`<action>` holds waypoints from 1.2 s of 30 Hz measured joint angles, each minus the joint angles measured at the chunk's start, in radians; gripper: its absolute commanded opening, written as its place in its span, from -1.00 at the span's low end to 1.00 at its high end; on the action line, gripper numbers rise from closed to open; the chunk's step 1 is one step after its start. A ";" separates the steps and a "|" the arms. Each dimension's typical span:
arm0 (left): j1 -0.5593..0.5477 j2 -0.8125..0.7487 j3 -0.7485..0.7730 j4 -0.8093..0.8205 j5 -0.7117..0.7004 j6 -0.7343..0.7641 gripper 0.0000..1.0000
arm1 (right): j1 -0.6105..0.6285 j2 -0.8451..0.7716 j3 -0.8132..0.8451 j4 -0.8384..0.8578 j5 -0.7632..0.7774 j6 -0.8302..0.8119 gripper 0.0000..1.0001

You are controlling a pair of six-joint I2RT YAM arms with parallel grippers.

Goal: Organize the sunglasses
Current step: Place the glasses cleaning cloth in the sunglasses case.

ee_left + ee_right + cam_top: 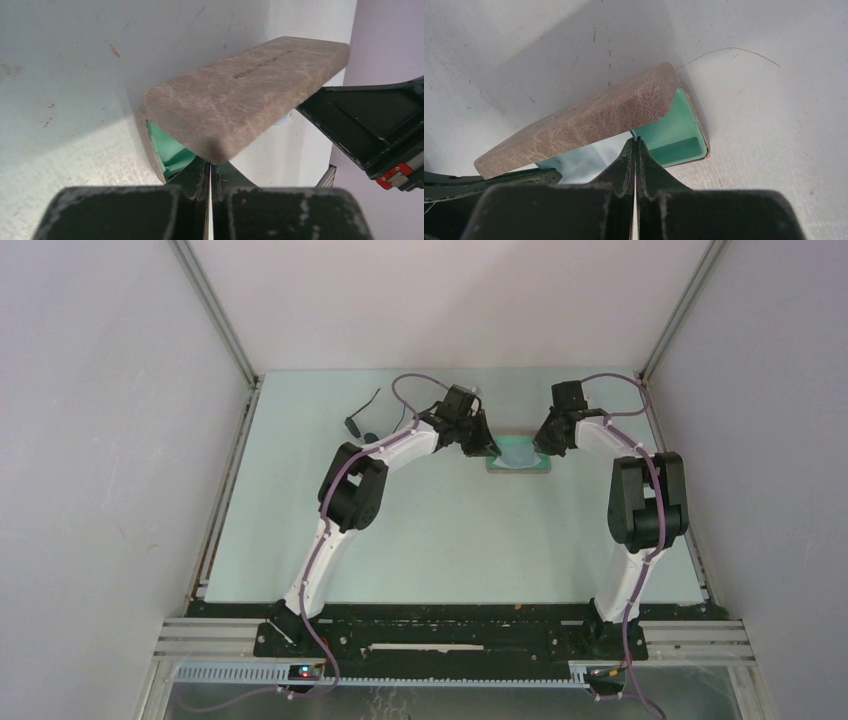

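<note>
The sunglasses lie on the table at the far left, one thin temple arm pointing to the back. They are out of both wrist views. The grey oblong case sits far centre with its lid half raised over the green lining. My left gripper is shut, its tips under the lid's near edge. My right gripper is shut, its tips at the lid's edge above the green tray. The light blue cloth is held between my two grippers over the case.
White enclosure walls stand close behind the case and along both sides of the table. The right gripper's black body shows in the left wrist view beside the lid. A thin hair-like strand lies on the table.
</note>
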 measured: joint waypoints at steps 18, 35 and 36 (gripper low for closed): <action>0.006 0.049 0.019 -0.001 0.021 -0.010 -1.00 | -0.021 0.039 0.000 0.004 0.000 0.000 -1.00; 0.006 0.066 0.035 -0.039 0.012 -0.009 -1.00 | -0.029 0.069 -0.026 0.013 0.013 0.003 -1.00; 0.006 0.066 0.035 -0.039 0.009 -0.009 -1.00 | -0.029 0.070 -0.027 0.014 0.013 0.003 -1.00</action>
